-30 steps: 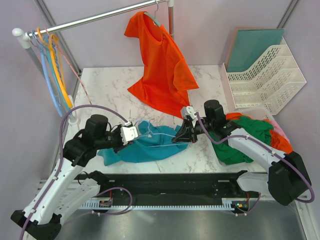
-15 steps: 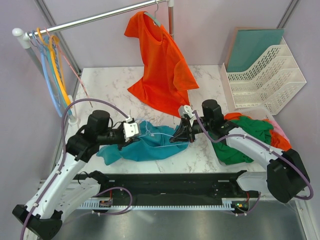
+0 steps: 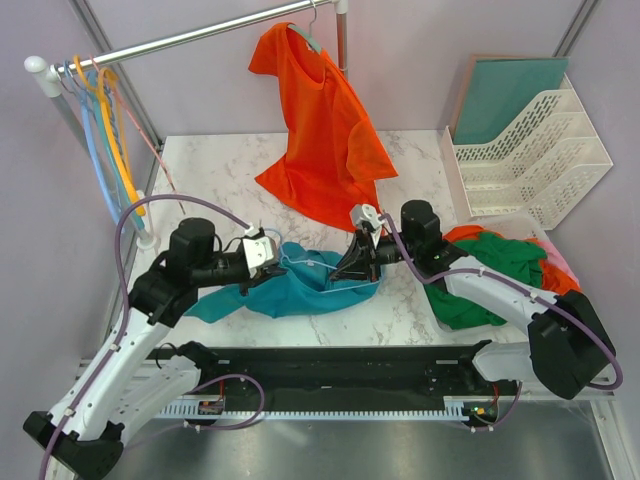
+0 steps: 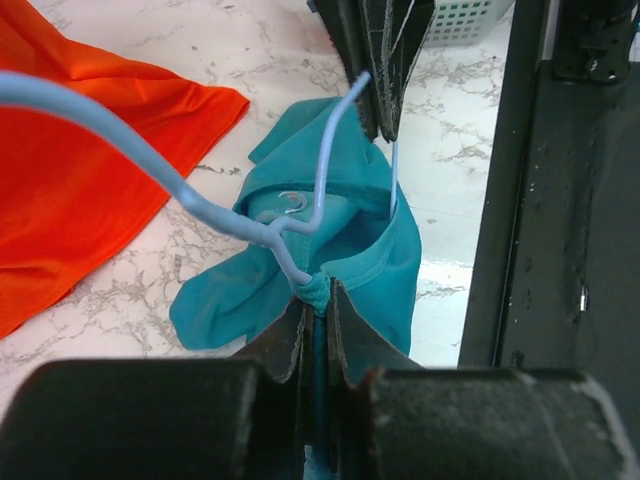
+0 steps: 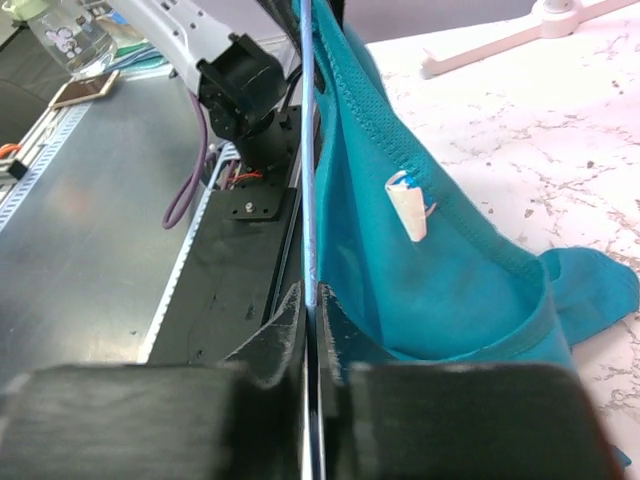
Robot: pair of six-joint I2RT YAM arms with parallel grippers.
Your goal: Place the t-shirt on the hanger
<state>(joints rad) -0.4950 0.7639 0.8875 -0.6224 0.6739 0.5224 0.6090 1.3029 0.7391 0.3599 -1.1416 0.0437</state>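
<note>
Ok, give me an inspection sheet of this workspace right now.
Surface: white marble-look table, clothes lying on it.
Job's things: teal-blue cloth t-shirt crumpled mid-table; thin pale-blue wire hanger at its collar.
Clutter: orange t-shirt hung from metal rail, hem on table; dark green garment; white tray rack.
Hands: left hand shut on t-shirt collar; right hand shut on hanger.
Cables: purple cables arch over table both sides.
Surroundings: spare coloured hangers on rail.

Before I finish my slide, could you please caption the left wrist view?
Left end effector pinches the teal t-shirt by the pale-blue hanger, orange t-shirt alongside.
</note>
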